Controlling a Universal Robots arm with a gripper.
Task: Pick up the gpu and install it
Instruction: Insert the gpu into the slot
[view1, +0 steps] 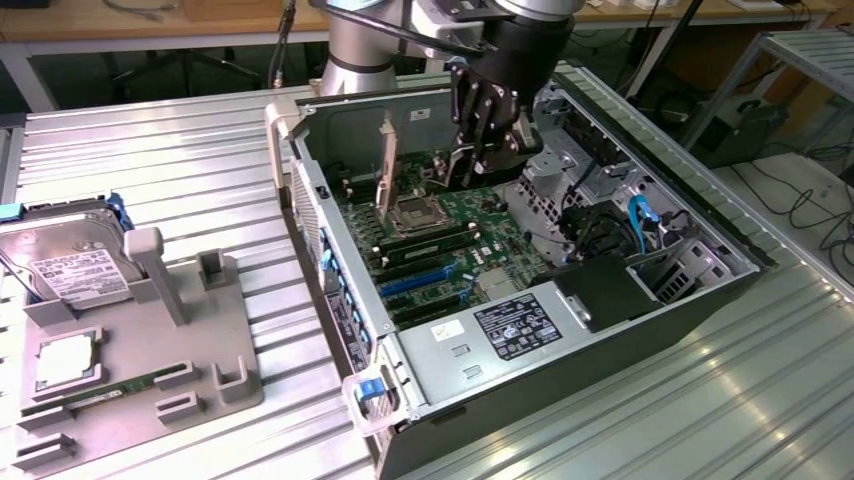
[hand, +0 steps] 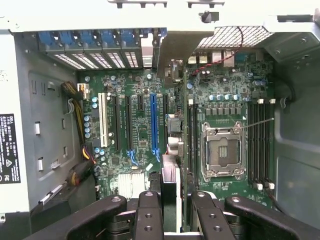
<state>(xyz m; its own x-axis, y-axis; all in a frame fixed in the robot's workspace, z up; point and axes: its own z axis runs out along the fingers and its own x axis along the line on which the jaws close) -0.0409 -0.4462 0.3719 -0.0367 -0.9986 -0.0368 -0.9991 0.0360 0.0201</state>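
Jaws clamp one gpu edge-on above one motherboard.

Ribbed shiny metal table; matt black plastic gripper; grey metal case.

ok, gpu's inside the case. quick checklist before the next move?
1. gpu inside the case, standing on edge above the motherboard: ok.
2. Pincer down in the case, close beside the gpu: ok.
3. Firm hold on the gpu: cannot tell.
4. Card edge seated in a slot: cannot tell.
5. Blue slot bare, nothing plugged in: ok.
6. Yellow-black cable bundle lying off to the side of the slots: ok.
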